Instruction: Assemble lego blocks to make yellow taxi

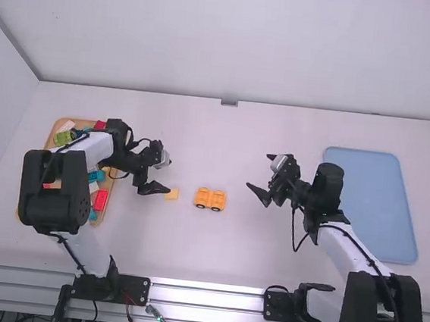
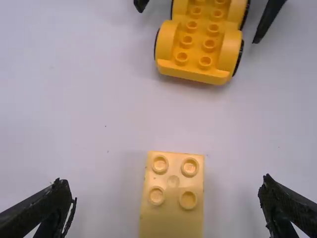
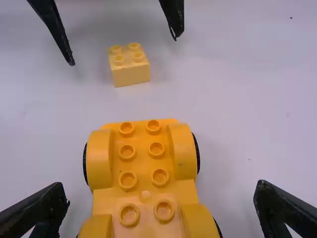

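Blue board (image 1: 372,195): flat on white surface (image 1: 213,263), toward right edge; beyond right arm's base.
Wooden tray (image 1: 51,134): by left edge of surface; loose blocks (image 1: 101,199) inside, red, green, blue among them. Left arm passes over, part of contents hidden.
Yellow wheeled base (image 1: 211,199): mid-surface, upright on its wheels, studs up, length running left-right. Nothing stacked on it.
Pale yellow block (image 1: 171,193): on surface just left of wheeled base, apart from it. Studs up, two by two showing.
Left gripper (image 1: 168,176): fingers spread wide, pinching nothing; pale block lies between them as left wrist view has it.
Right gripper (image 1: 258,170): right of wheeled base and a little farther toward far edge. Fingers spread, empty, pointing back toward left arm's side.
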`<state>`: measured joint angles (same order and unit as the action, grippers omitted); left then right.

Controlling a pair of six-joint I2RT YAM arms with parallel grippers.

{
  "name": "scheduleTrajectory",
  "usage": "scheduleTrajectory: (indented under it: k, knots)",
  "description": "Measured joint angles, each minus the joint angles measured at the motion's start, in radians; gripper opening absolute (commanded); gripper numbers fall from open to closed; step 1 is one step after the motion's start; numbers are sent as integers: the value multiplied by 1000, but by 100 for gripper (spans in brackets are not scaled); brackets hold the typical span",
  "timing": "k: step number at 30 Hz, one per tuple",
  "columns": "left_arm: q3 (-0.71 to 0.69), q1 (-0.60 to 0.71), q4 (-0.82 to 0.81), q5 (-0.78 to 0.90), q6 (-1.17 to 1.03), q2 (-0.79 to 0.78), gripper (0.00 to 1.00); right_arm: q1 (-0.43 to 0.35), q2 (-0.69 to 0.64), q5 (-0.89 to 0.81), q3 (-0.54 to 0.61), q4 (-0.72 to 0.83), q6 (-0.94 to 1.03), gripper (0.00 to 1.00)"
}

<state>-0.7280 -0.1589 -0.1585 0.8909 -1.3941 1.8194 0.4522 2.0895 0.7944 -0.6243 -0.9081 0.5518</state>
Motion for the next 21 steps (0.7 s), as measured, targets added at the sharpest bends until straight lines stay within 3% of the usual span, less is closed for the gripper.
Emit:
scheduleTrajectory:
  k: [13, 16, 18, 21]
  knots:
    - [0, 0, 21, -3, 8, 25, 100, 0, 0, 0, 0, 0, 0, 99]
    - [0, 4, 19, -8, 11, 25, 89, 0, 0, 1, 0, 1, -3, 99]
    - [0, 11, 18, -15, 14, 25, 75, 0, 0, 3, 0, 1, -1, 99]
    - [0, 18, 14, -24, 15, 25, 68, 0, 0, 4, 0, 2, -1, 99]
